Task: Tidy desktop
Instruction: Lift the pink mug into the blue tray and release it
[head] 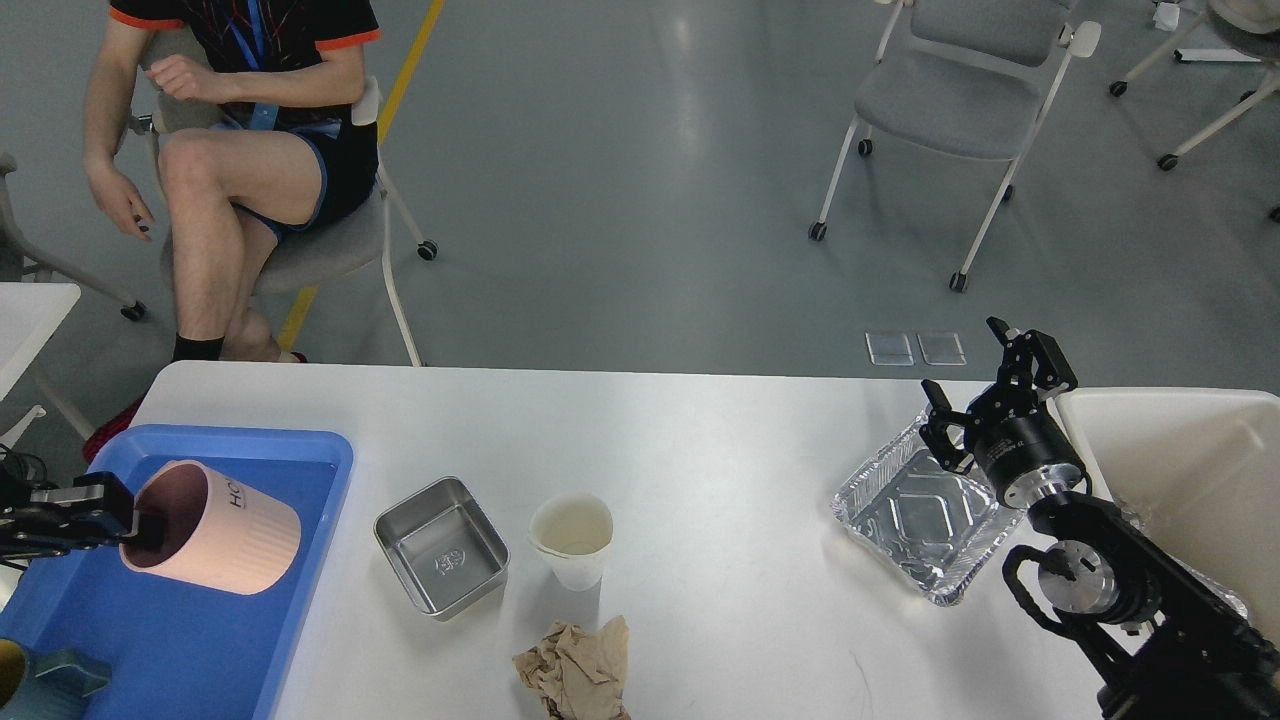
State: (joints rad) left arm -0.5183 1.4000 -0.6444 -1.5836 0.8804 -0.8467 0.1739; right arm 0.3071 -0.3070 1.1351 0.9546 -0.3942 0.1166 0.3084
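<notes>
The desktop [700, 440] is a large white tabletop. My left gripper [135, 520] is shut on the rim of a pink ribbed mug [215, 540] and holds it tilted on its side above the blue tray [240, 640] at the left. On the desktop lie a small steel tin [441, 546], a white paper cup [572, 538], a crumpled brown paper [575, 670] and a foil tray [925, 515]. My right gripper [965, 385] is open and empty, above the foil tray's far right corner.
A cream bin [1180, 470] stands at the right edge behind my right arm. A teal object [50, 680] sits at the tray's front left. A seated person [230, 150] and grey chairs [960, 90] are beyond the table. A smaller white table [30, 320] is at far left.
</notes>
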